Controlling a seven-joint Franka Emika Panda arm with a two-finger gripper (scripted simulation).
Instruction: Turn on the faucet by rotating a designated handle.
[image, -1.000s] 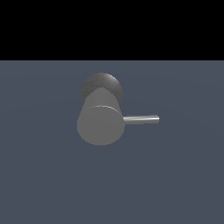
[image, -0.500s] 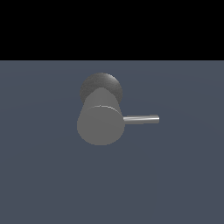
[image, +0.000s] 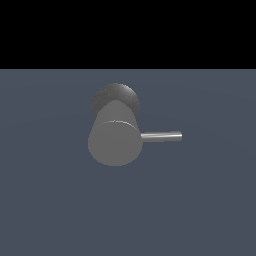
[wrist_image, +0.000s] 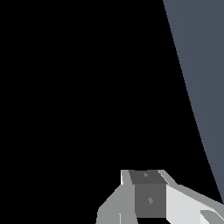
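Note:
The faucet (image: 115, 142) is a thick matte grey cylinder in the middle of the exterior view, its flat round end facing the camera and its darker round base (image: 116, 97) behind it. The handle (image: 161, 136), a thin shiny metal rod, sticks out level from the cylinder's side toward the exterior view's right. My gripper does not appear in the exterior view. The wrist view shows only white and grey parts of the gripper (wrist_image: 148, 194) at the picture's edge, and whether the jaws stand apart cannot be made out. Neither faucet nor handle appears in the wrist view.
A flat blue-grey floor (image: 200, 200) spreads around the faucet, below a black background. The wrist view shows a strip of the same floor (wrist_image: 201, 65) against black.

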